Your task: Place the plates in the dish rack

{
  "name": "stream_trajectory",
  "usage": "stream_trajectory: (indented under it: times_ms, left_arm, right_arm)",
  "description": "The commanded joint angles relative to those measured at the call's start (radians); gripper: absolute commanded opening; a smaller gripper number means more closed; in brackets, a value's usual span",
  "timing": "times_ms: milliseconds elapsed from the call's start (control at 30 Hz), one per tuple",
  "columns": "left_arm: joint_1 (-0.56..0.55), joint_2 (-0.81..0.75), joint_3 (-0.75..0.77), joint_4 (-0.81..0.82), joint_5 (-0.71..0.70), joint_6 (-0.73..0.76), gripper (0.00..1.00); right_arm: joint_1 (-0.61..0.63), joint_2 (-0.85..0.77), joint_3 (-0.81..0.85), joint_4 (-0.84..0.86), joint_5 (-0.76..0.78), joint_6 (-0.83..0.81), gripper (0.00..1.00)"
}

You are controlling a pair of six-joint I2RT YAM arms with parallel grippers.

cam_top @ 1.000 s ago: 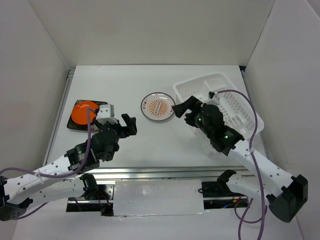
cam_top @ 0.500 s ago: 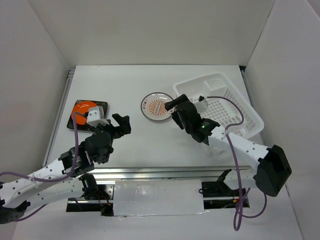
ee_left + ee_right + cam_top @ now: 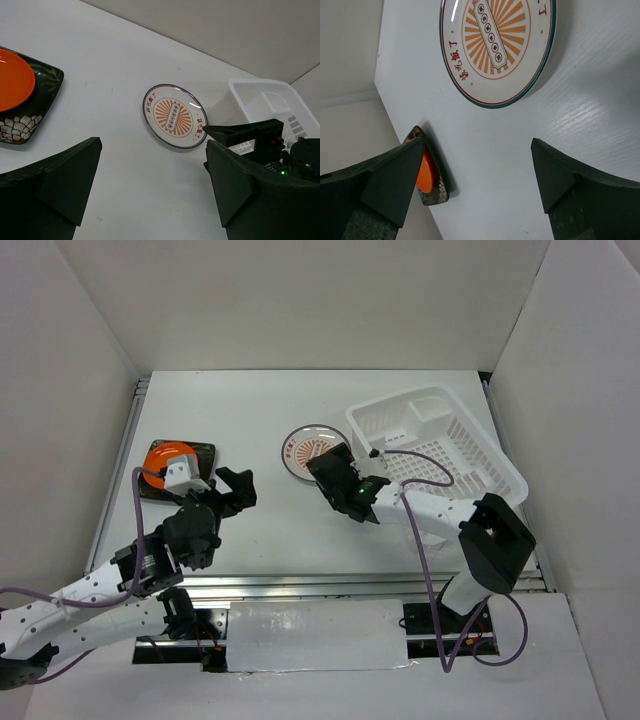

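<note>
Dish rack point(image 3: 440, 445) stands at the right of the table point(image 3: 250, 400); all three plates lie outside it. Sunburst plate point(image 3: 174, 116) lies flat on the table just beside the rack's left side; whether they touch cannot be told. Orange plate point(image 3: 12, 80) sits inside the dark square plate point(image 3: 25, 122) at far left, well apart from the rack. Right gripper point(image 3: 480, 200) hangs over the sunburst plate's near edge, jaws spread, holding nothing; left gripper point(image 3: 155, 195) is likewise released, near the square plate.
</note>
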Motion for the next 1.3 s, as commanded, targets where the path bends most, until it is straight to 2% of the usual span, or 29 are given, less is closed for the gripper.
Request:
stream_trajectory:
  times_ms: [0, 367, 767, 1133, 1267]
  left_arm:
    - [-0.006, -0.011, -0.001, 0.004, -0.037, -0.037, 0.99]
    - [-0.013, -0.029, -0.001, -0.028, -0.079, -0.080, 0.99]
    - [-0.017, -0.038, -0.005, -0.025, -0.085, -0.078, 0.99]
    - [-0.020, -0.038, -0.007, -0.025, -0.094, -0.080, 0.99]
    - [-0.020, -0.038, -0.004, -0.033, -0.098, -0.084, 0.99]
  right_arm:
    - [0.010, 0.034, 0.036, 0.011, 0.056, 0.090, 0.95]
    - [0.016, 0.263, 0.094, 0.086, -0.043, 0.207, 0.91]
    - [0.016, 0.412, 0.160, 0.095, -0.003, 0.314, 0.85]
    - [0.016, 0.489, 0.288, -0.056, 0.003, 0.393, 0.80]
    - [0.017, 0.512, 0.347, -0.149, -0.002, 0.414, 0.67]
